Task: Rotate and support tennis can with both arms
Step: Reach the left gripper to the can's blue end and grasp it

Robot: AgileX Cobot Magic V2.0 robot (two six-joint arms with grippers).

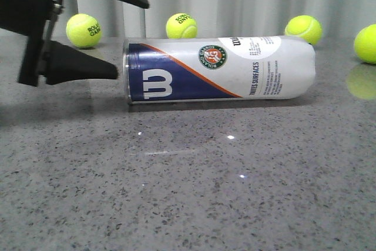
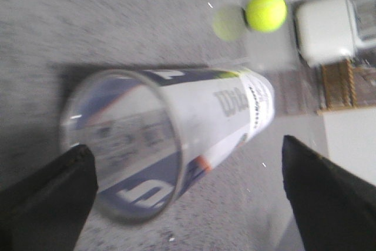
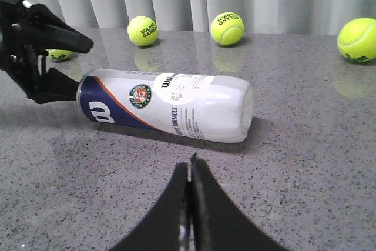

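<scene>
front: low, near table | wrists: oblique | shared: tennis can (image 1: 220, 69)

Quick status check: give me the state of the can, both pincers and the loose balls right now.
tennis can: lying on its side on the table, open end facing the left pincer, looks empty, not gripped.
left pincer: open, at the can's open end, fingers either side, not clamped.
right pincer: shut, holding nothing, short of the can.
tennis balls: loose on the table beyond the can.

We see even, bright light; small glare spots on the table (image 1: 235, 163); soft shadows below the can (image 1: 218, 70); left wrist view blurred.
</scene>
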